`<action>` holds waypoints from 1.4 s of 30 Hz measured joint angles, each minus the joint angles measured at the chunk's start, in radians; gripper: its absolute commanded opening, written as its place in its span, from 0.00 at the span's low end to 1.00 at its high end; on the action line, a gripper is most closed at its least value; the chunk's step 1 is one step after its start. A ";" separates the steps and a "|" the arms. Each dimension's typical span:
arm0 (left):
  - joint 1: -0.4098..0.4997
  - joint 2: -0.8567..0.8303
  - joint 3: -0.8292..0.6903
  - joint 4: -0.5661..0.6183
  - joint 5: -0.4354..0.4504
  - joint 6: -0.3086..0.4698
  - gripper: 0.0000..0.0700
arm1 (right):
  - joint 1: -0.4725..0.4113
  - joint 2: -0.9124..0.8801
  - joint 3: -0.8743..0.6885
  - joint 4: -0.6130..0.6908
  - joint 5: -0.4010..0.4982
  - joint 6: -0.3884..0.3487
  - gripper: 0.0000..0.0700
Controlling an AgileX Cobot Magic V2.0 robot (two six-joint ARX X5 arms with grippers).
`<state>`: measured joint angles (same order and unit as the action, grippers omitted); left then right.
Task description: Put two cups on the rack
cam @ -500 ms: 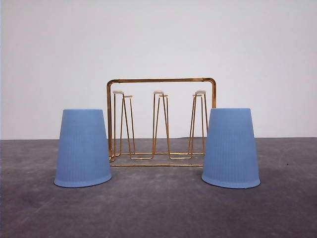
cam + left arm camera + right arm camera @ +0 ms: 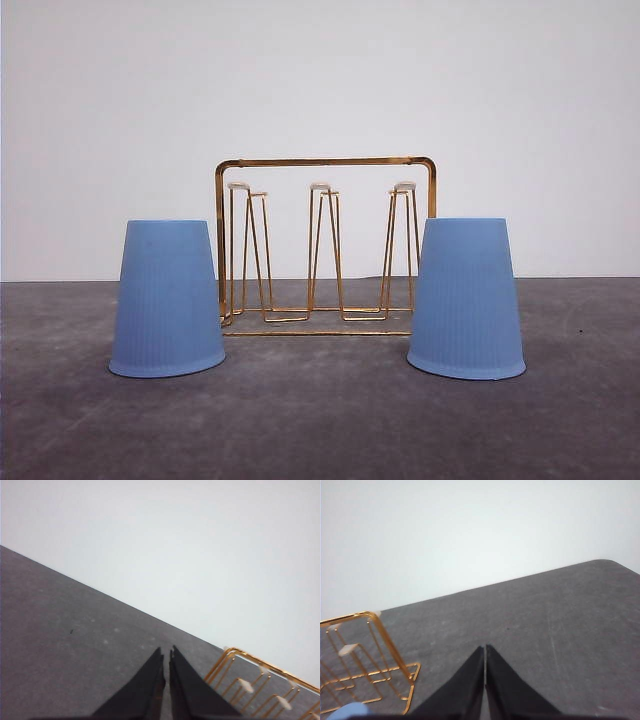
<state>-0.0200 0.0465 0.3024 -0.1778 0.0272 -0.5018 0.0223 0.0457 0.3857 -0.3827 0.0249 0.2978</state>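
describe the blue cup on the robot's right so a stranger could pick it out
On the dark grey table, find the gold wire rack with white-tipped prongs at the centre. Two light blue ribbed plastic tumblers stand upside down in front of its ends. The right one overlaps the rack's right post, unlike its twin at the left end.

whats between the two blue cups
In the front view, the gold wire rack stands between the left cup and right cup, set slightly behind them.
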 measured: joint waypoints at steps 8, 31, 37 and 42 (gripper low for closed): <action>0.000 0.205 0.333 -0.488 0.053 0.051 0.00 | 0.000 0.172 0.258 -0.274 -0.175 -0.014 0.00; -0.294 0.524 0.476 -0.553 0.286 0.749 0.77 | 0.251 0.466 0.278 -0.227 -0.361 -0.395 0.65; -0.297 0.537 0.477 -0.494 0.286 0.799 0.83 | 0.253 0.466 0.278 -0.226 -0.361 -0.425 0.75; -0.298 0.608 0.479 -0.473 0.286 0.727 0.83 | 0.253 0.466 0.278 -0.222 -0.361 -0.431 0.75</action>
<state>-0.3176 0.6544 0.7811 -0.6504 0.3134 0.2254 0.2749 0.5121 0.6632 -0.6049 -0.3359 -0.1337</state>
